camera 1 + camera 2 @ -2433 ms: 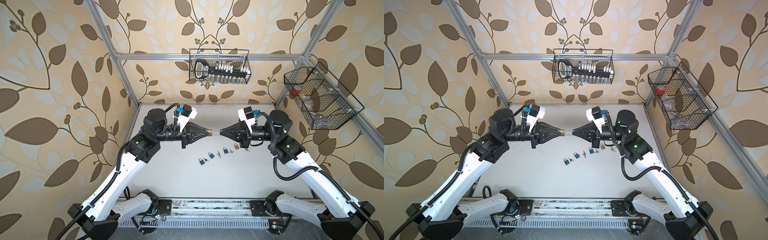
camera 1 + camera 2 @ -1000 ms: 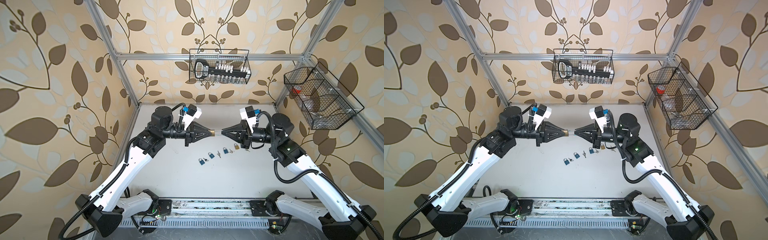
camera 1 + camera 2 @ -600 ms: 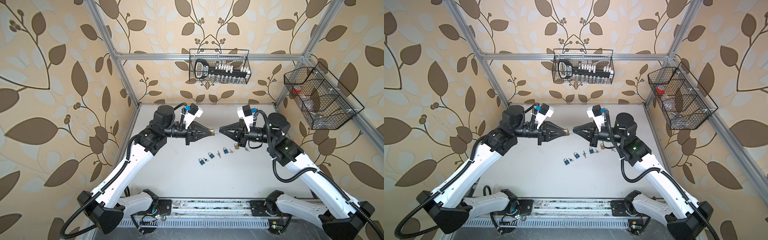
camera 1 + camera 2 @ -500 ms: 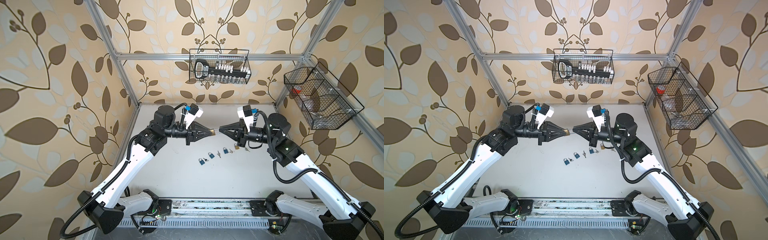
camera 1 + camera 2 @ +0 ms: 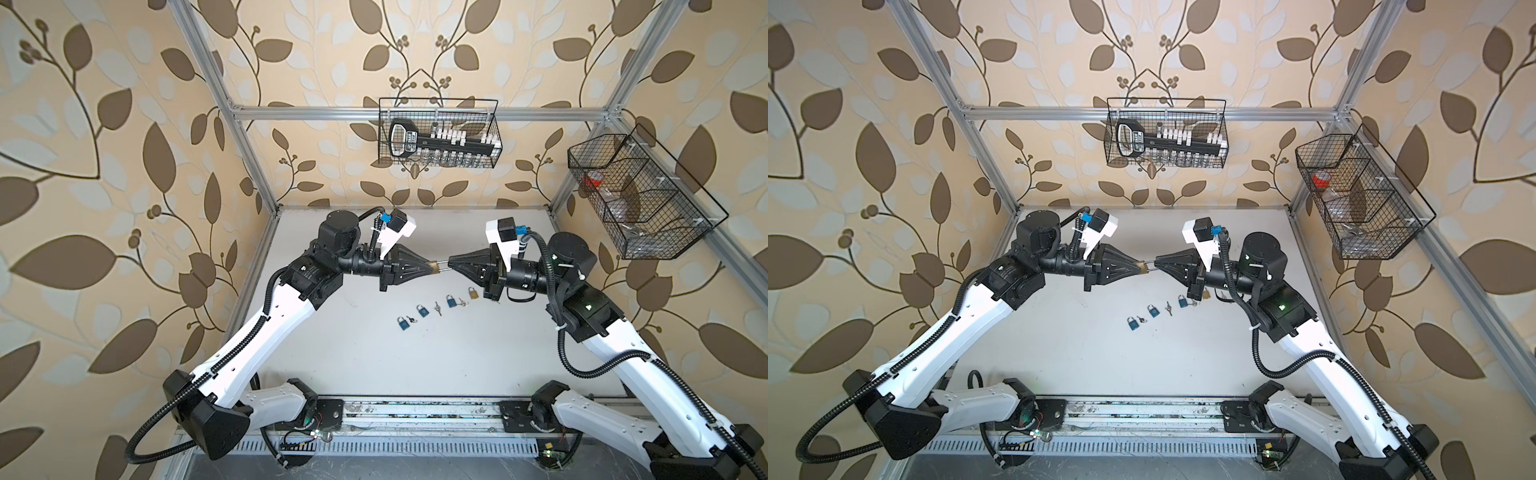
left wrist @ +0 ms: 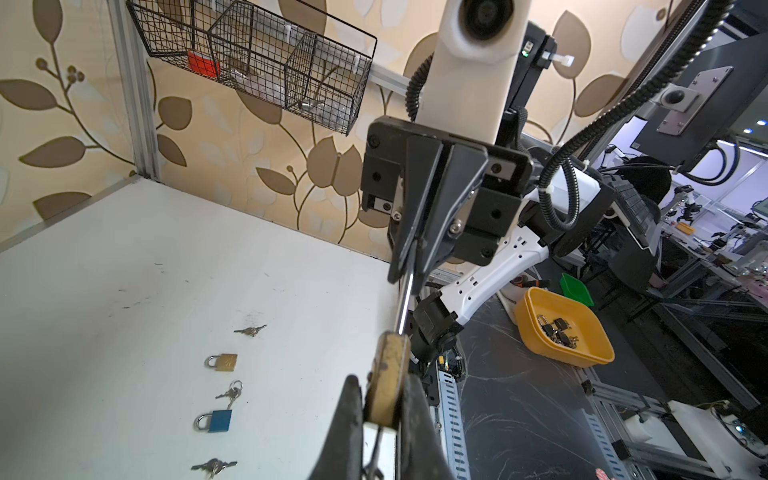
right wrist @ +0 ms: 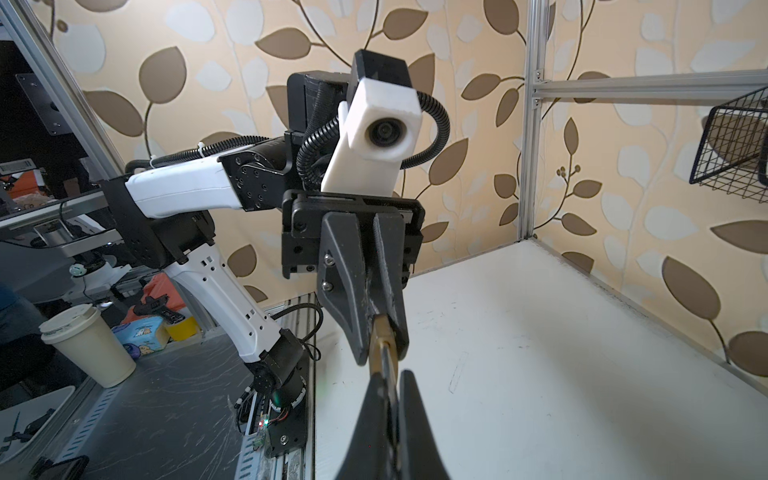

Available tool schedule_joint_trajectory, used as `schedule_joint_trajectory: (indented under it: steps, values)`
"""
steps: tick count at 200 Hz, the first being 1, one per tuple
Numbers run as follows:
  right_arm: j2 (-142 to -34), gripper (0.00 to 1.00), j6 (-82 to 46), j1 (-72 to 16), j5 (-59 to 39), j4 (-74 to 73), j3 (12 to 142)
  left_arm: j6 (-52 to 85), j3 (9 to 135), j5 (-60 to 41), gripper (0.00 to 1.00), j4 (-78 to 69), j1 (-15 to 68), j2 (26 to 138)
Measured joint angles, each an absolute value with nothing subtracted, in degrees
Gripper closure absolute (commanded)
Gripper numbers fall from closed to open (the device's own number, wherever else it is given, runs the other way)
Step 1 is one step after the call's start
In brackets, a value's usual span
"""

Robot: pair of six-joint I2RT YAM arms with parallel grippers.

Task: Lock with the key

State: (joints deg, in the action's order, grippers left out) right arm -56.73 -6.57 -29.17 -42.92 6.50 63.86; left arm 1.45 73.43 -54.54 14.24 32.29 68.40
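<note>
One key [image 5: 444, 262], between the left gripper's fingers, is held in the air above the table [image 5: 374, 365]. Its shaft lies nearly level, running side to side. The tip points toward the right gripper, which pinches a brass padlock's shackle, and it meets that padlock's end. Compared with a couple of seconds earlier, both grippers sit slightly further toward the right arm's side.

Robotics lab: aluminium frame [image 5: 415, 113], leaf wallpaper [image 5: 124, 124] backdrop, equipment-cluttered benches [image 6: 715, 257] beyond.
</note>
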Motion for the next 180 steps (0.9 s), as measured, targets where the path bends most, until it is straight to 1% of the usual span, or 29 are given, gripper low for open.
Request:
schedule_joint_trajectory:
  steps: [15,29,56,84,109,140,180]
  values:
    - [-57.45,1.00,-4.56,-29.95,-42.61,8.12,64.27,0.38,73.43,-51.59,0.58,15.18,32.84,68.31]
    - [-57.84,1.00,-3.31,-30.09,-41.89,10.35,64.27,-0.45,73.43,-48.80,0.53,16.97,33.39,68.31]
    - [-57.89,1.00,-2.28,-29.08,-41.10,13.10,64.31,-2.52,73.80,-44.38,0.53,20.78,33.45,68.29]
    - [-59.09,1.00,-1.23,-26.92,-41.17,18.59,66.89,-5.19,74.39,-40.91,0.47,24.53,33.43,67.31]
    - [-59.33,1.00,-0.80,-23.66,-43.09,21.78,68.03,-7.44,74.76,-38.92,0.45,27.57,33.43,65.60]
    - [-60.38,1.00,0.99,-20.14,-48.82,27.07,69.52,-10.11,76.90,-39.16,0.45,30.57,33.43,66.00]
    - [-61.69,1.00,2.87,-19.68,-54.89,30.13,70.65,-15.09,80.25,-43.64,0.44,35.27,33.43,69.38]
